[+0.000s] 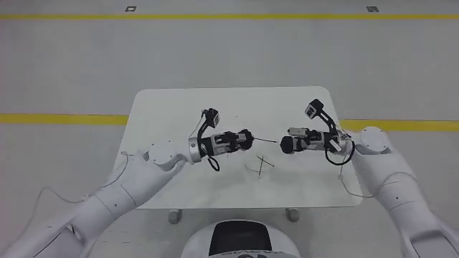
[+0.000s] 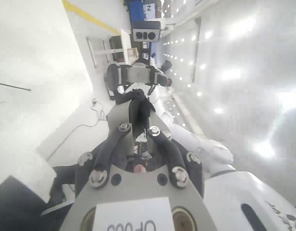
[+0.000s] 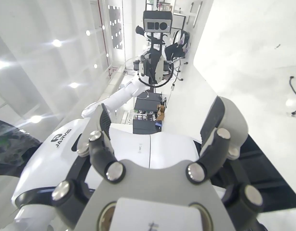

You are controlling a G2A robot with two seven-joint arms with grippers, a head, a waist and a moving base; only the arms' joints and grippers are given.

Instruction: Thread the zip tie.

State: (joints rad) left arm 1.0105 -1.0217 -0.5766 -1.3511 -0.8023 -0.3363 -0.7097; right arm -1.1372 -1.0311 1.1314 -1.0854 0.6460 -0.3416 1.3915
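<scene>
White bench [image 1: 165,107] spreads below. My left end effector [image 1: 248,140] is clamped on the zip tie [image 1: 264,140], which juts toward my right end effector [image 1: 285,144], whose fingers [image 3: 105,118] stand apart near the tie's tip. Crossed on the bench lie loose ties [image 1: 264,165].

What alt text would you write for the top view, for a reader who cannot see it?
The left gripper holds a thin black zip tie pointing at the right gripper, above a white table. Loose ties lie crossed nearer the robot.
</scene>
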